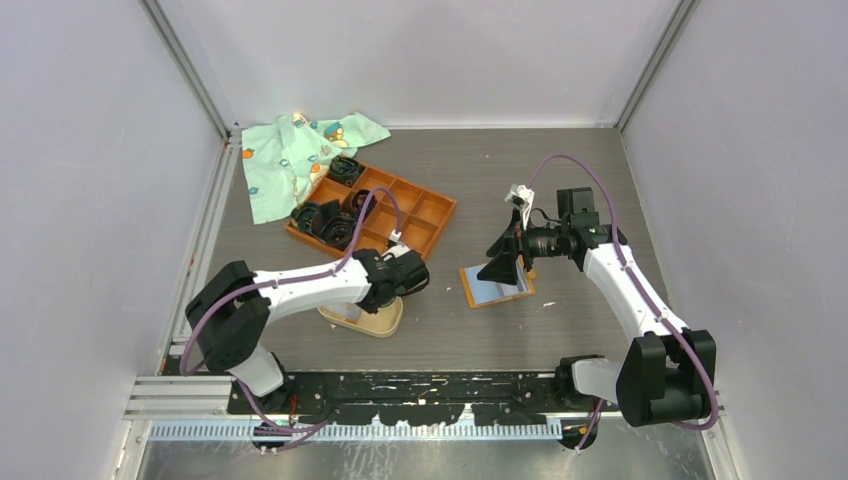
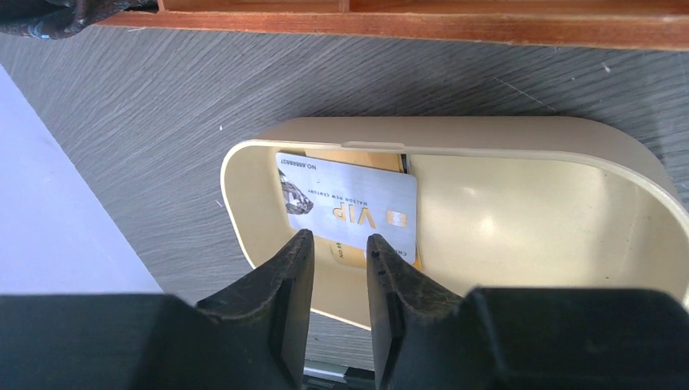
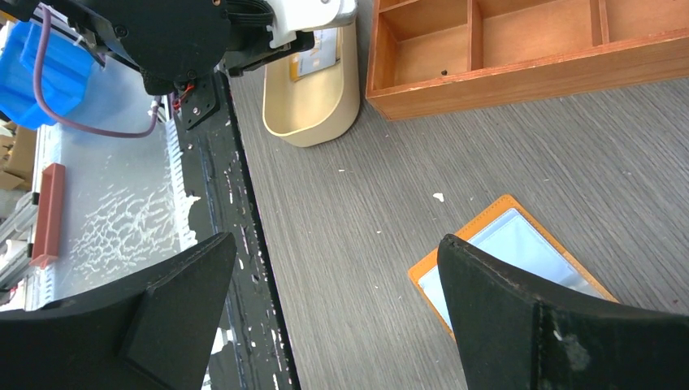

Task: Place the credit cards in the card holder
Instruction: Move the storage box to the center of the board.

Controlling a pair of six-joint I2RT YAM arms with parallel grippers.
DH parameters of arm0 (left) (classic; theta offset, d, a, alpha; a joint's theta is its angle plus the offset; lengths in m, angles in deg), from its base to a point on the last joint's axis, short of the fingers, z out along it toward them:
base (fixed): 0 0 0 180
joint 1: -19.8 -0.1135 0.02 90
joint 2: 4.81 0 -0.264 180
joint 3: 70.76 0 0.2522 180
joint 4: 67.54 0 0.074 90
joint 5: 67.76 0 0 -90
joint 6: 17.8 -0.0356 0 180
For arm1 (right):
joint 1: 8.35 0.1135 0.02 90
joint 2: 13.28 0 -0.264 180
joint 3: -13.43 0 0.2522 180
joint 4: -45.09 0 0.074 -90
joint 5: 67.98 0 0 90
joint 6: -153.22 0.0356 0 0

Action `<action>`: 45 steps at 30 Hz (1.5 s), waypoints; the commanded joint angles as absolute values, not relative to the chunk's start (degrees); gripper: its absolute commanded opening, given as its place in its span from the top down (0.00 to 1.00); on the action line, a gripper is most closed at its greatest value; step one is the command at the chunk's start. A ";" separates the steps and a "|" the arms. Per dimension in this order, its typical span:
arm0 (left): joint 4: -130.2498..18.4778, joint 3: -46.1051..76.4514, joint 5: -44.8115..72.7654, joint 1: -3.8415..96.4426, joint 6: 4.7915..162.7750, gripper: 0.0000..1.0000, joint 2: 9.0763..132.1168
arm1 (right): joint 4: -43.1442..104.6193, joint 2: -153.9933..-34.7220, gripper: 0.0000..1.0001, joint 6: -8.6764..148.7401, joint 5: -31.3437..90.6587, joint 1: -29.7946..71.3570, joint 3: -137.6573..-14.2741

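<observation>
Two thin rectangular credit cards [image 2: 349, 207], a silver one marked VIP over a gold one, lie inside the small beige oval tray, at its far wall; the left gripper [image 2: 339, 244] hovers at the tray's near rim, jaws narrowly parted, holding nothing; the right gripper [image 3: 337, 240] gapes wide above the flat orange wallet [image 3: 520, 244], well apart.

Bright, even, diffuse light. A soft shadow lies on the desk [image 1: 480, 170] under the left end effector [image 1: 405, 277]. Right of it, glare spots the tray [image 2: 487, 218] floor; its near fingers [image 2: 276, 292] look dark and slightly blurred.
</observation>
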State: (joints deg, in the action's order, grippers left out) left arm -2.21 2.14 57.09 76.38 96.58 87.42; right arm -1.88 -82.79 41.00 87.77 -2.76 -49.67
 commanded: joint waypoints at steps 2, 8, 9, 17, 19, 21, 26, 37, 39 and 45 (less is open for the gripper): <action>-4.12 3.26 54.11 76.57 95.91 0.65 86.24 | -1.89 -82.56 0.01 40.04 89.52 -2.46 -51.66; -5.68 2.97 52.01 76.62 95.59 0.60 89.48 | -1.98 -82.45 0.01 40.04 89.47 -2.51 -51.66; -6.03 2.92 51.50 76.64 95.58 0.59 89.74 | -1.99 -82.48 0.01 40.04 89.51 -2.46 -51.66; -4.11 3.64 54.93 76.95 97.13 0.59 93.57 | -2.23 -82.44 0.00 39.89 89.60 -2.46 -51.75; -3.41 3.93 56.26 77.15 97.81 0.62 94.44 | -2.24 -82.49 0.00 39.92 89.60 -2.47 -51.74; -3.33 3.90 56.82 77.21 98.12 0.63 94.95 | -2.24 -82.57 0.01 39.89 89.60 -2.48 -51.81; -2.90 4.26 58.07 77.47 98.67 0.64 95.99 | -2.33 -82.54 0.00 39.75 89.69 -2.49 -51.84; 0.57 5.76 63.32 78.91 99.90 0.69 91.95 | -2.59 -82.53 0.01 39.58 89.78 -2.47 -51.92; 1.05 5.99 63.53 78.95 100.02 0.69 91.70 | -2.63 -82.51 0.01 39.56 89.78 -2.51 -51.92; 3.04 7.35 64.56 79.80 100.70 0.79 91.69 | -2.77 -82.43 0.01 39.46 89.90 -2.50 -51.99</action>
State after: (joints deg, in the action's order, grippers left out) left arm 0.41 4.94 61.24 79.18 99.19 93.95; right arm -3.04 -82.79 40.78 87.97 -2.76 -49.67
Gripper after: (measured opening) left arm 0.228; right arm 0.994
